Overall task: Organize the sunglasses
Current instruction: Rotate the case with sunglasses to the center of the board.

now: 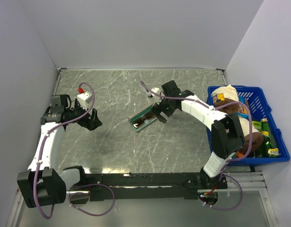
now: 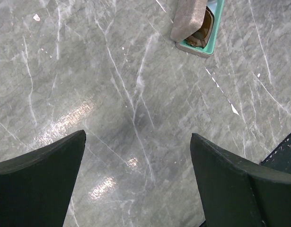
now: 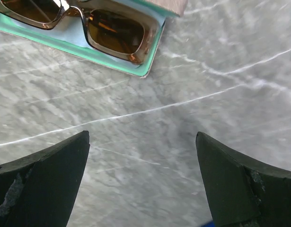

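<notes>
The sunglasses (image 3: 114,33) lie in the open case (image 2: 188,16), their amber lenses plain in the right wrist view, just beside the wide, empty right pincer (image 3: 141,137); the left pincer (image 2: 138,135) is wide too.

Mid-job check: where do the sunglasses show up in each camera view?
Top external: sunglasses near picture centre, lying in the mint-green tray.
Left wrist: sunglasses at the top edge, right of centre, partly under the grey flap.
Right wrist: sunglasses top left, cut by the edge.
Shared landmark: the mint-green tray under them.
</notes>
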You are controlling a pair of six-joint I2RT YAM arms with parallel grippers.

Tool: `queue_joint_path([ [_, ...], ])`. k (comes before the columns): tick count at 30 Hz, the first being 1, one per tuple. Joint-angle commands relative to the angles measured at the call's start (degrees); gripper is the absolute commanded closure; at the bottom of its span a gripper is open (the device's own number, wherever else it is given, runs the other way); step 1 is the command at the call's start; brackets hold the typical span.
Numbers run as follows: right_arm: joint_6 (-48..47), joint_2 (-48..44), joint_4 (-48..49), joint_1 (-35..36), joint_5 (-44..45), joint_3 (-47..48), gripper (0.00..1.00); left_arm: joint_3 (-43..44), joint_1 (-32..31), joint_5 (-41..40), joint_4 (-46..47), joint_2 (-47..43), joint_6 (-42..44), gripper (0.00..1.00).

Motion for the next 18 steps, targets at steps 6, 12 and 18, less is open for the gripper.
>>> queue_joint_path([
  [6,15.0,7.13,-3.74,-9.08,-17.32,4.38,0.0,5.49,0.18,0.71,-0.92,0.36,0.77,0.04],
  [12,18.96,10.11,-1.28,-9.79,-22.86,4.2,0.05,6.81,-2.8,1.77,3.1,3.35,-0.54,0.04],
  [18,21.6,13.46,1.01,-9.88,-26.64,3.77,0.1,10.84,-12.37,-0.7,7.51,10.37,-2.74,0.03],
])
